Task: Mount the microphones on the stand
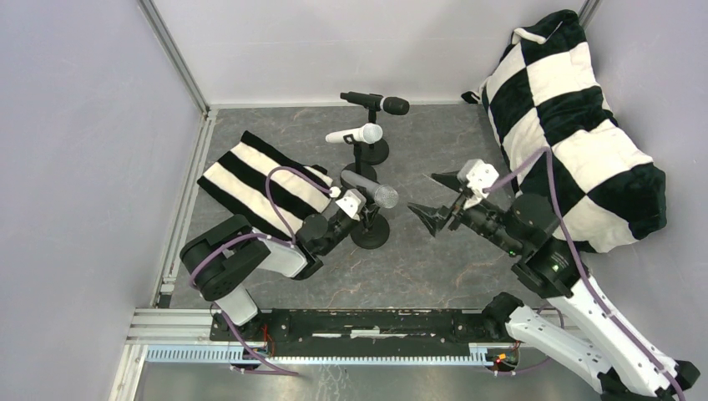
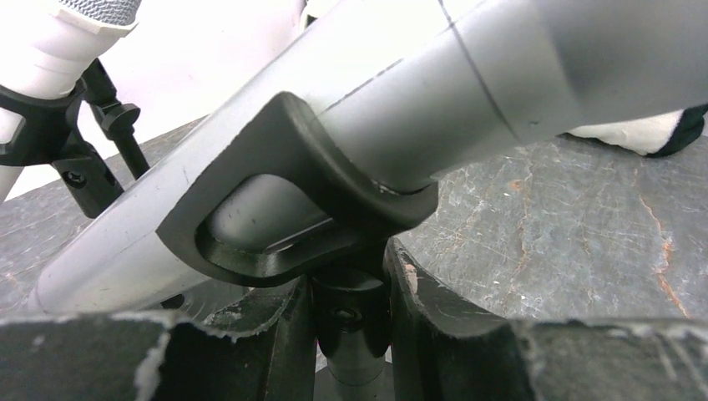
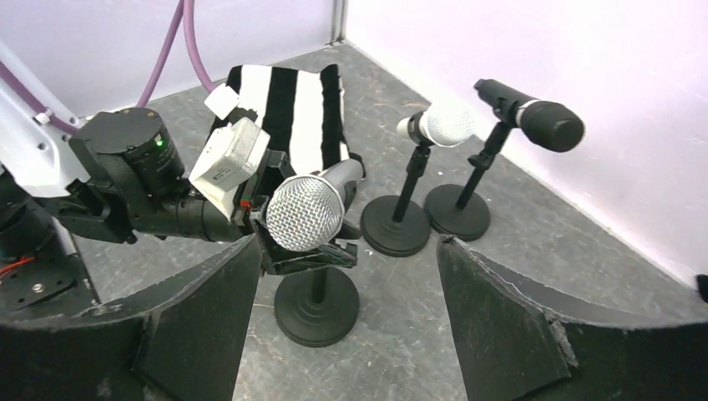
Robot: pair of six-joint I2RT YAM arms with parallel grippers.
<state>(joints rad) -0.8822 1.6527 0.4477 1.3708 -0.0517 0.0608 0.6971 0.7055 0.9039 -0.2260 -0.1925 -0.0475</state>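
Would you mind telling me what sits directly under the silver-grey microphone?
The silver-grey microphone rests in a black clip on a stand post that the left gripper is gripping. The clip hides the microphone's underside.

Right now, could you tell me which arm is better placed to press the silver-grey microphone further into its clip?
Right, I'd judge: the right gripper is open, empty and facing the head of the silver-grey microphone, while the left gripper is shut on its stand.
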